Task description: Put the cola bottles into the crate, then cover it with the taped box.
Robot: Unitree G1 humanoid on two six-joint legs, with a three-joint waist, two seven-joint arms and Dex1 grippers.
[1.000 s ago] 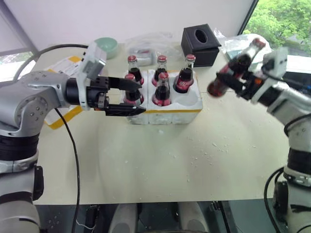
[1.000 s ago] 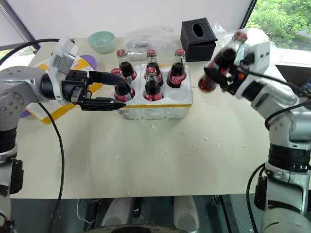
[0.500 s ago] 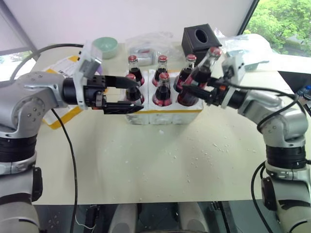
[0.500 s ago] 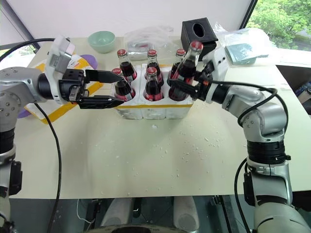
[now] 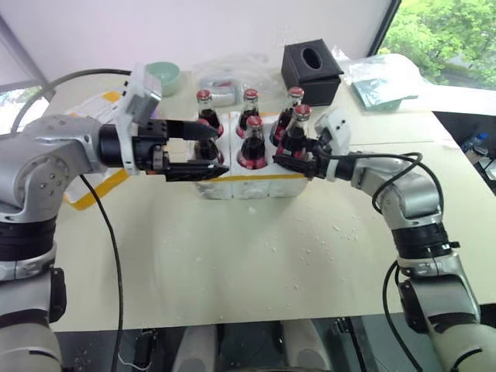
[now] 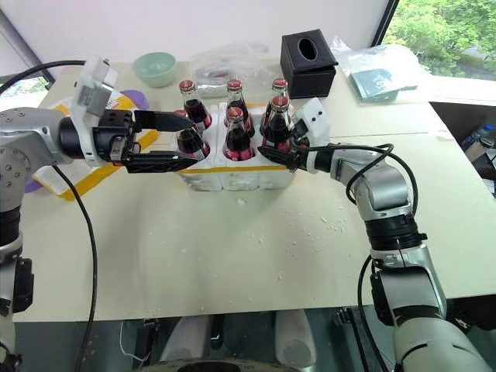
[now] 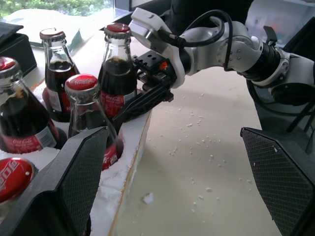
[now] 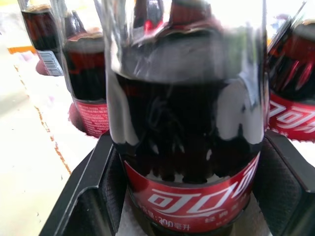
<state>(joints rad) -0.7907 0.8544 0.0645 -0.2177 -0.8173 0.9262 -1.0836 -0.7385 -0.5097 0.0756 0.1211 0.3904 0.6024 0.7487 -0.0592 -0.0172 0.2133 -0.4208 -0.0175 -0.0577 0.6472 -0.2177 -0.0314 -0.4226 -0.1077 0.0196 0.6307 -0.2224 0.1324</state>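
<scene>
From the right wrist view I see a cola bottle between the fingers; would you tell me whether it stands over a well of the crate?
Observer: Yes. The sixth cola bottle stands upright at the front well on the robot's right side of the crate, with the right gripper closed around its lower body. I cannot tell if it is fully seated.
Operator: Thank you. Are the other wells filled?
Observer: Yes, the other five cola bottles stand in their wells.
Operator: Where is the left gripper?
Observer: The left gripper is open at the crate's opposite end, by the front bottle there.
</scene>
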